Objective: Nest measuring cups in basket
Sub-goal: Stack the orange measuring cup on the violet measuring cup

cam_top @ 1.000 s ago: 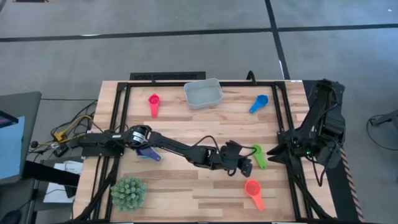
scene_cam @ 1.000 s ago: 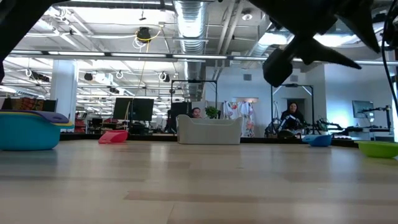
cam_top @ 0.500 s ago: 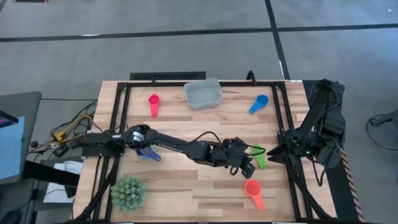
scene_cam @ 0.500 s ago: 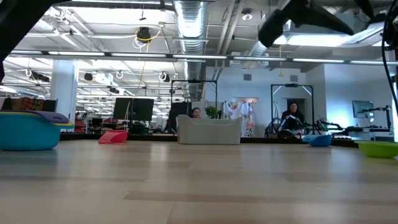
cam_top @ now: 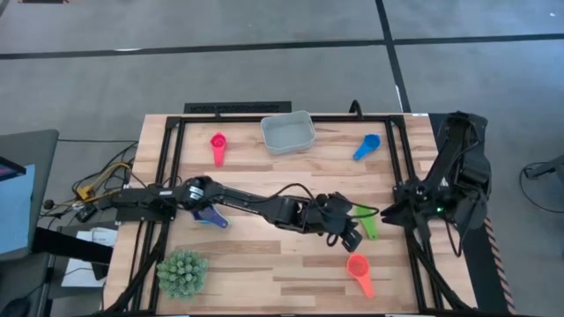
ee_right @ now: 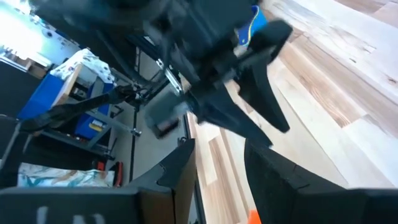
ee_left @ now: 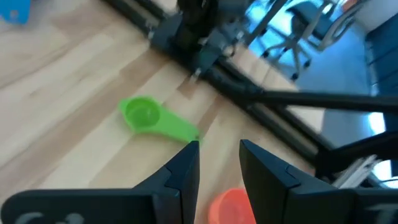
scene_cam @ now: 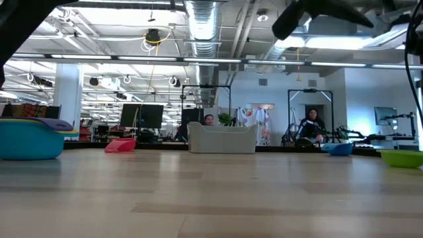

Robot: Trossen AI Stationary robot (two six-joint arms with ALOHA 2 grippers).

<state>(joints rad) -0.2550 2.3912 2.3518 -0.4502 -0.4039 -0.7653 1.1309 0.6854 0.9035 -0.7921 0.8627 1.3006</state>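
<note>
The desk [cam_top: 264, 176] is pale wood in glued strips, smooth with a soft sheen, edged by a matt black metal frame [cam_top: 174, 132]. The green measuring cup [ee_left: 152, 119] and orange measuring cup [cam_top: 359, 271] look like smooth, slightly glossy plastic. The basket [cam_top: 288, 133] is opaque grey plastic. The left gripper [ee_left: 217, 163] has matt black fingers.

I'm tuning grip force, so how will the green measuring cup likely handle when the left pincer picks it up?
The green measuring cup looks like thin moulded plastic, so probably stiff and light. Its flat handle should suit the left pincer, hovering mostly closed above it. The smooth finish may be slippery, and the round bowl could make it pivot if pushed.
</note>
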